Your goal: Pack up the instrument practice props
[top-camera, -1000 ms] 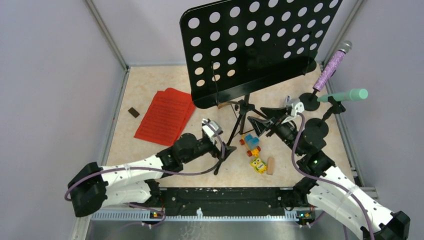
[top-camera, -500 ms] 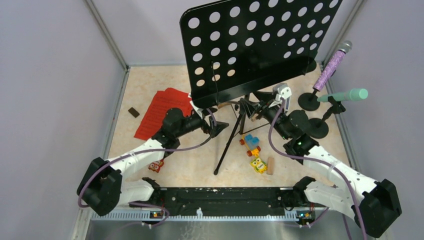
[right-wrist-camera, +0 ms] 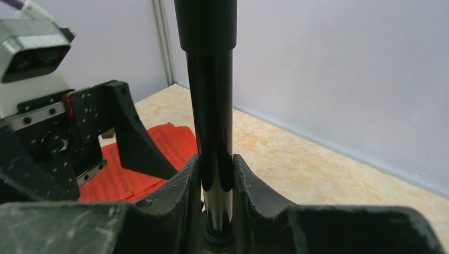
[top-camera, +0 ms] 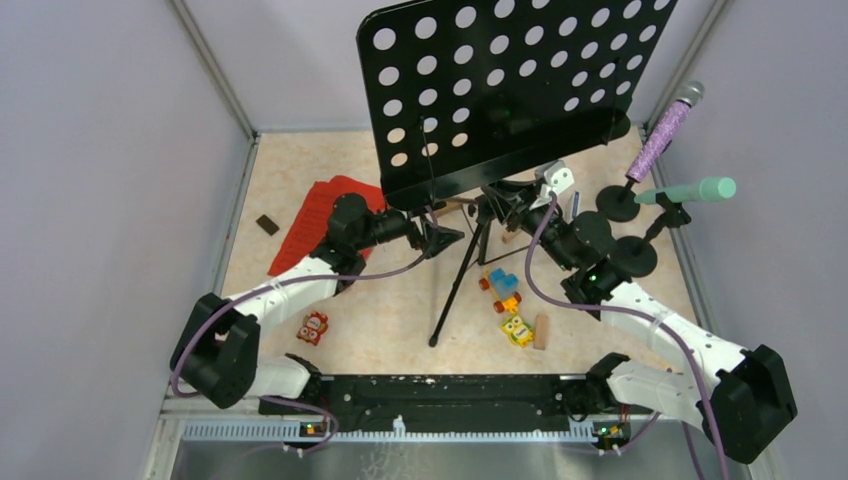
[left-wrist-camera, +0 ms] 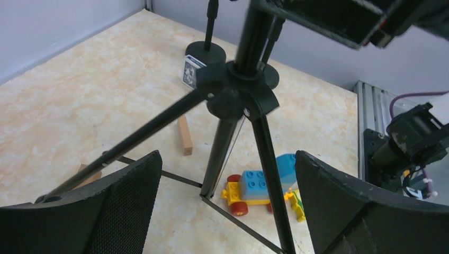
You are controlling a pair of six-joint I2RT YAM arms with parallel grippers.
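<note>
The black perforated music rack (top-camera: 510,90) stands at the back on tripod legs (top-camera: 455,285). My right gripper (right-wrist-camera: 216,180) is shut on its shiny black pole (right-wrist-camera: 212,132), just below the rack (top-camera: 495,208). My left gripper (top-camera: 440,238) is open beside the tripod, with the hub (left-wrist-camera: 241,90) ahead and two legs between its fingers (left-wrist-camera: 122,206). Partly under the left arm lie the red sheet-music pages (top-camera: 310,225). On the right, the purple microphone (top-camera: 665,130) and the mint-green microphone (top-camera: 695,190) sit in black round-based holders (top-camera: 618,203) (top-camera: 637,257).
A blue and yellow brick car (top-camera: 502,285), a yellow figure (top-camera: 517,330) and a wooden block (top-camera: 541,330) lie by the tripod legs. A red toy (top-camera: 313,327) sits front left and a small dark block (top-camera: 266,224) at the left. Grey walls enclose the table.
My right gripper has closed on the rack's pole. My left arm has moved back, from the near tripod foot up to the tripod's hub, uncovering the red toy.
</note>
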